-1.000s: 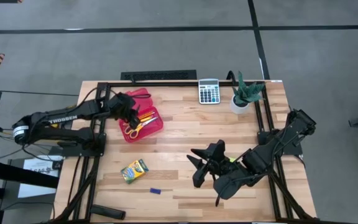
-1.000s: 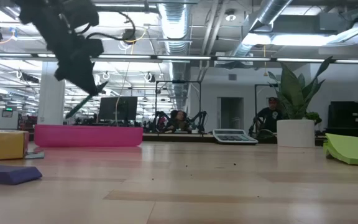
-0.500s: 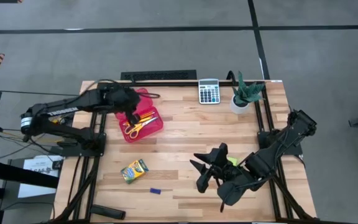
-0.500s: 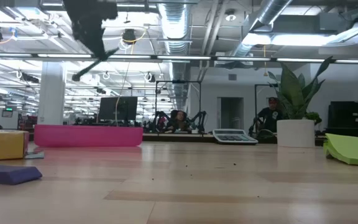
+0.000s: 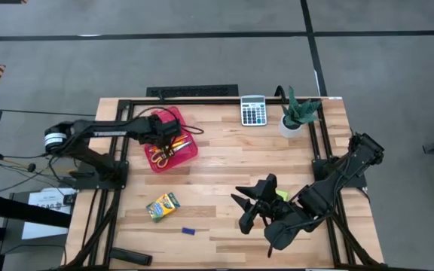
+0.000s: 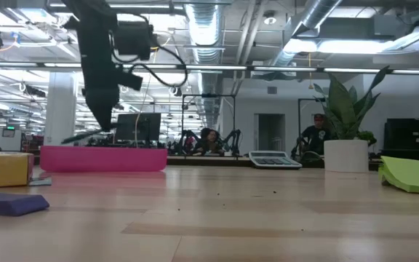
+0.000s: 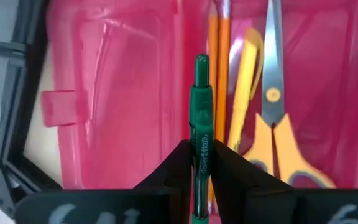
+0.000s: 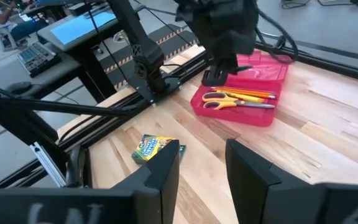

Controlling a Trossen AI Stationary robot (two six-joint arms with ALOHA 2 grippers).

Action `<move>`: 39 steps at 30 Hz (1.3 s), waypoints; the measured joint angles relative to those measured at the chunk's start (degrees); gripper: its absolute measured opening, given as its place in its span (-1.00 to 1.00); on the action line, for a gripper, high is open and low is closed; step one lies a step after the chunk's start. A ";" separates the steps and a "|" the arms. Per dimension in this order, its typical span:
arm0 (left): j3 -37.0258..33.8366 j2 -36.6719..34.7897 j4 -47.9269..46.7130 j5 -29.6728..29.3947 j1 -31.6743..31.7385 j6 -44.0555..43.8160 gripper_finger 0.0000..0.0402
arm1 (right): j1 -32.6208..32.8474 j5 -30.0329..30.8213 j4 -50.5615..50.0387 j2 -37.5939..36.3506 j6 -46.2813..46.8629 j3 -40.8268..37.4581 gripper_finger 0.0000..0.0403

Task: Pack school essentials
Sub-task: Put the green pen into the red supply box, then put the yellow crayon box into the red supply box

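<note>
1. A green pen (image 7: 201, 134) is clamped between the fingers of the left gripper (image 7: 202, 171) above the open red pencil case (image 5: 173, 140); its long axis runs crosswise to the fingers, button end showing beyond them, roughly parallel to the pencils below.
2. In the case lie two orange pencils (image 7: 218, 81), a yellow marker (image 7: 244, 87) and yellow-handled scissors (image 7: 275, 130), side by side, all lengthwise along the tray; the scissor blades point the same way as the pen's button end.
3. From above, the left arm reaches from the table's left edge to the case at the far left of the wooden table (image 5: 224, 165), the gripper over its contents.
4. The table-level camera shows the left gripper (image 6: 100, 109) hanging above the pink case wall (image 6: 104, 158), the pen angled down towards it.
5. A yellow-green crayon box (image 5: 163, 205) lies near the front left, well apart from the case; a tiny blue eraser (image 5: 189, 231) sits just in front of it.
6. The right gripper (image 5: 253, 202) hovers at front centre, fingers apart and holding nothing; a lime sticky-note pad (image 5: 280, 195) lies beside it, partly hidden by the arm.
7. At the far edge stand a grey calculator (image 5: 253, 110) and a small potted plant (image 5: 297, 114).
8. In the room beyond, a person (image 6: 314, 135) is seated at a distance.
</note>
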 joint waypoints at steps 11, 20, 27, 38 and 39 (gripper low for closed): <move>-0.01 8.45 1.76 0.94 0.17 4.11 -0.77 | 0.84 0.00 0.03 0.00 0.90 0.00 -0.34; -0.01 10.56 2.96 -1.54 0.15 3.83 -0.57 | 1.14 0.00 0.42 0.00 1.03 0.00 -0.35; 1.70 8.58 0.64 3.19 -0.38 2.21 -0.31 | 1.16 -0.17 0.46 0.00 1.03 0.00 -0.35; 1.94 -15.30 -3.22 34.40 -14.24 -13.77 0.10 | 1.05 -6.83 -0.14 0.13 1.11 0.00 -0.27; 0.96 -17.75 -3.64 33.00 -16.72 -16.93 0.12 | 0.85 -7.44 -0.16 0.68 1.48 0.00 -0.25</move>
